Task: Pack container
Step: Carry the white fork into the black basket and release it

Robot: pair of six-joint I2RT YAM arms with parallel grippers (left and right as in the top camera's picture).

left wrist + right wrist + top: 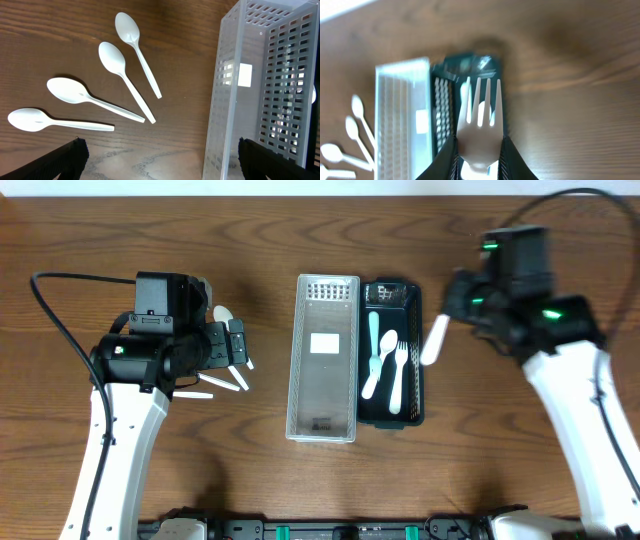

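Note:
A clear perforated bin (322,358) and a dark bin (412,358) stand side by side at the table's middle. The dark bin holds a white fork (398,370) and a white spoon and a pale blue utensil. My right gripper (447,328) is shut on a white fork (481,117), held just right of the dark bin (470,65). My left gripper (232,352) is open and empty above several white spoons (122,75) on the wood, left of the clear bin (260,90).
Bare wood table (500,460) surrounds the bins. Black cables run from both arms along the left (60,310) and the upper right (600,200).

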